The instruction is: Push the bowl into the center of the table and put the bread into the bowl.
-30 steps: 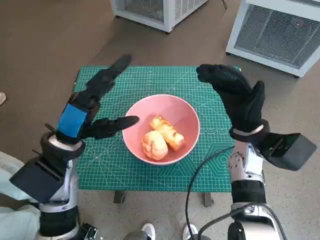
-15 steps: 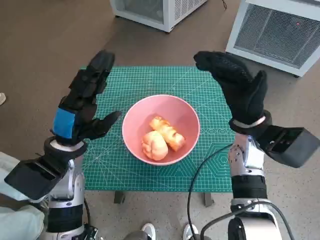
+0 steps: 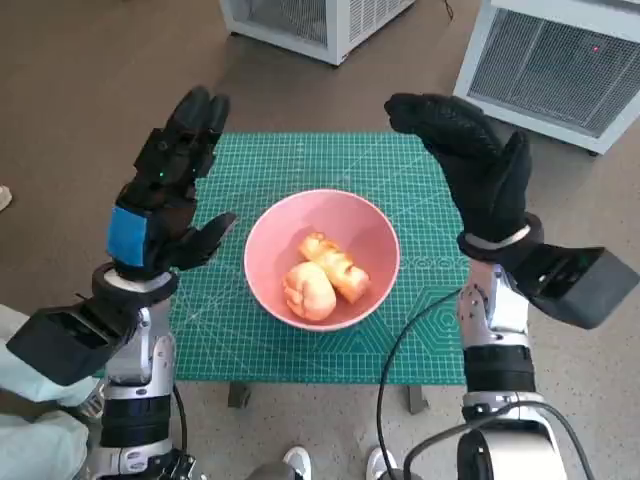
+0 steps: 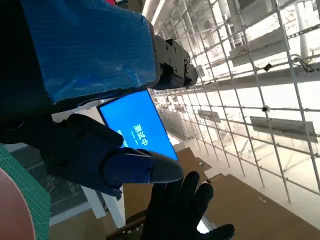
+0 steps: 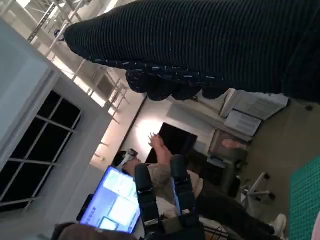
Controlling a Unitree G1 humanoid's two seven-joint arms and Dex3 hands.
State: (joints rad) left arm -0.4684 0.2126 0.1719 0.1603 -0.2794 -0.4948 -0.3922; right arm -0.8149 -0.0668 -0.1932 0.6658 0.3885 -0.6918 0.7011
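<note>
Two bread pieces (image 3: 323,277) lie in the centred pink bowl (image 3: 375,225); left hand (image 3: 165,195) and right hand (image 3: 470,170) hover released, job seemingly done.

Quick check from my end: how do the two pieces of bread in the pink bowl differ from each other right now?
The rounded bread is a pale, plump lump, while the long bread is a narrower stick, darker golden with ridges across its top. The rounded bread lies nearer the robot, by the bowl's near wall; the long bread lies slanted across the bowl's middle. Both are inside the bowl, side by side and seemingly touching, and neither hand holds them.
</note>
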